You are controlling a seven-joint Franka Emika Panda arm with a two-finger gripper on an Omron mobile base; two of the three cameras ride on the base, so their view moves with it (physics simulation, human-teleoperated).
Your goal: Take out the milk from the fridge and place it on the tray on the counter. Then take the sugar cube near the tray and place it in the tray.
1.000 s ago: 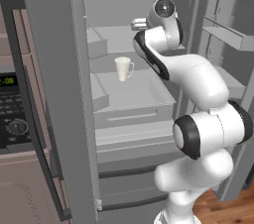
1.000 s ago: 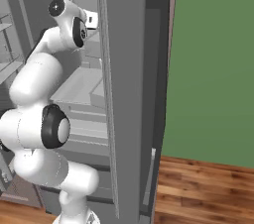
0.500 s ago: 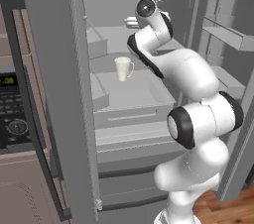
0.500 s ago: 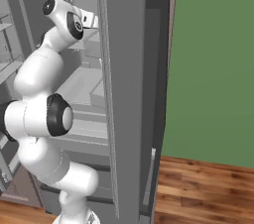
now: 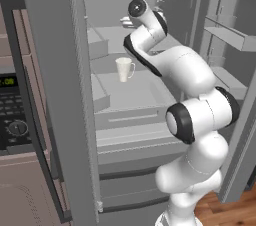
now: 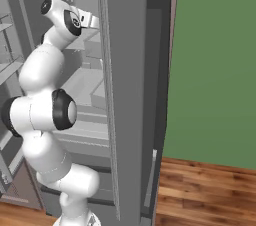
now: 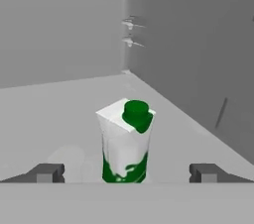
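The tool [image 7: 127, 172] is standing wide, still short of the upright milk [image 7: 125, 141] on a fridge [image 5: 150, 95] shelf. The carton is probably light and crushable, so gripping its flat sides mid-body is looking safest.

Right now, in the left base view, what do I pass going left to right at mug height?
Oven → open fridge door → white mug → robot arm → door shelves.
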